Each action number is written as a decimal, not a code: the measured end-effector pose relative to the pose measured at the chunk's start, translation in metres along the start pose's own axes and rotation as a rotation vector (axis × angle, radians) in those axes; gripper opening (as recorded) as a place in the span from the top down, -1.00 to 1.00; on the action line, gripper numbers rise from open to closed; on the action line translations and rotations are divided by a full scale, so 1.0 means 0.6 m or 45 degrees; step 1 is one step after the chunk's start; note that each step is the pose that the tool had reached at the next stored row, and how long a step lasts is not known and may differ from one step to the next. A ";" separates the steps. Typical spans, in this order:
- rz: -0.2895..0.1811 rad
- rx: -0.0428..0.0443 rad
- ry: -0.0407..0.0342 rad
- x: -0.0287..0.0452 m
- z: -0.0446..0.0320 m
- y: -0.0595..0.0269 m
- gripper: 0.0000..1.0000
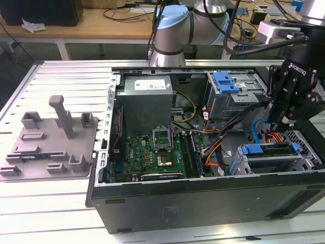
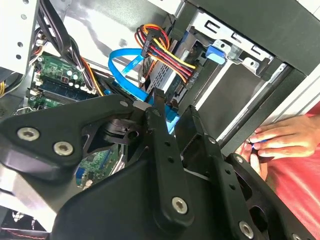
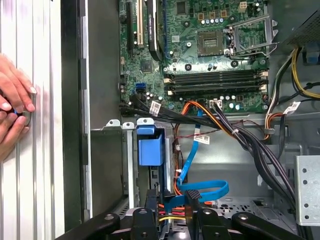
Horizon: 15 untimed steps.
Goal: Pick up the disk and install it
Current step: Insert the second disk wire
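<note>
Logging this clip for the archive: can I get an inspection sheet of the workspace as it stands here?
Surface: slatted metal table with an open computer case on it.
Job's things: disk sits in the case's drive bay.
Clutter: grey moulded tray beside the case.
Grippers: gripper hovers just above the disk.
Cables: blue flat cable and red-and-yellow bundle by the disk.
Surroundings: a hand on the table; wooden bench behind.
</note>
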State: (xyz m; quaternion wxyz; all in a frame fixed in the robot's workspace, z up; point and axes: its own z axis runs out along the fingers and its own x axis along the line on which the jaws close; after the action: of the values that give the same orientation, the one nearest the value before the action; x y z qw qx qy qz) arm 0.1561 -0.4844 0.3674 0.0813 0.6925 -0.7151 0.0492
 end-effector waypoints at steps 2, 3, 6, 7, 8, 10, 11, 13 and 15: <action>0.006 -0.001 -0.0003 0.000 0.001 0.000 0.28; 0.008 -0.002 -0.0004 0.000 0.001 0.000 0.28; 0.018 -0.003 -0.0007 0.000 0.001 0.000 0.28; 0.023 -0.004 -0.0012 0.000 0.001 0.000 0.30; 0.028 -0.005 -0.0014 0.000 0.001 0.000 0.44; 0.032 -0.006 -0.0015 0.000 0.001 0.000 0.57; 0.037 -0.007 -0.0018 0.000 0.001 0.000 0.68; 0.043 -0.008 -0.0020 0.000 0.001 0.000 0.68; 0.044 -0.008 -0.0019 0.000 0.001 0.000 0.68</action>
State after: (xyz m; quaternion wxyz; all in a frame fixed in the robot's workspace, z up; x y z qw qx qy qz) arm 0.1562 -0.4844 0.3667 0.0822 0.6799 -0.7271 0.0478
